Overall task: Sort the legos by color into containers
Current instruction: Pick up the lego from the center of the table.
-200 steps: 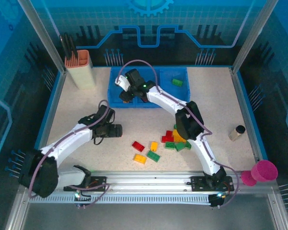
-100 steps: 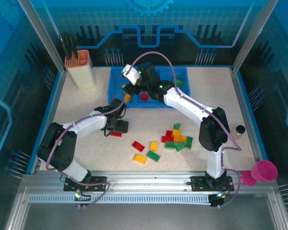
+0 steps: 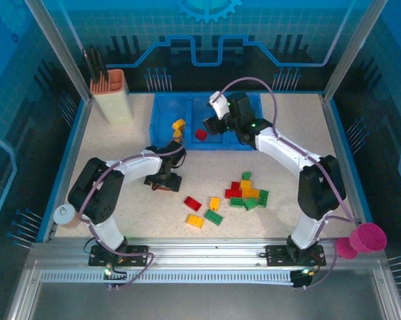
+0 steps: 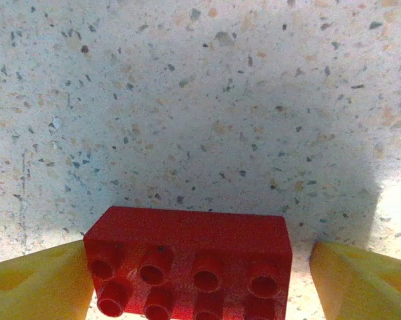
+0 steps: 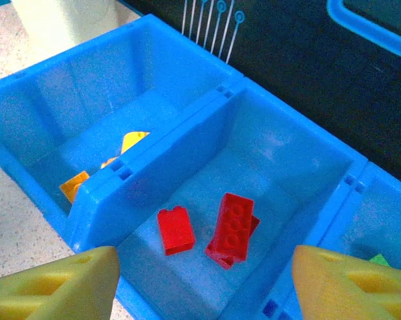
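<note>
L claw gapes empty astride the red brick on the table, one finger nearer than the other, so closing may skew & squirt it out; R claw hangs open, empty, over the tray's mid compartment.

Three blue compartments, three binned red bricks, two arms, one pink cup, one holder

Slim white-shelled left arm and right arm, with bulky black joint housings. A mauve cable loops behind each wrist. The left gripper and right gripper carry chunky yellow plastic fingers (slotted faces).
</note>
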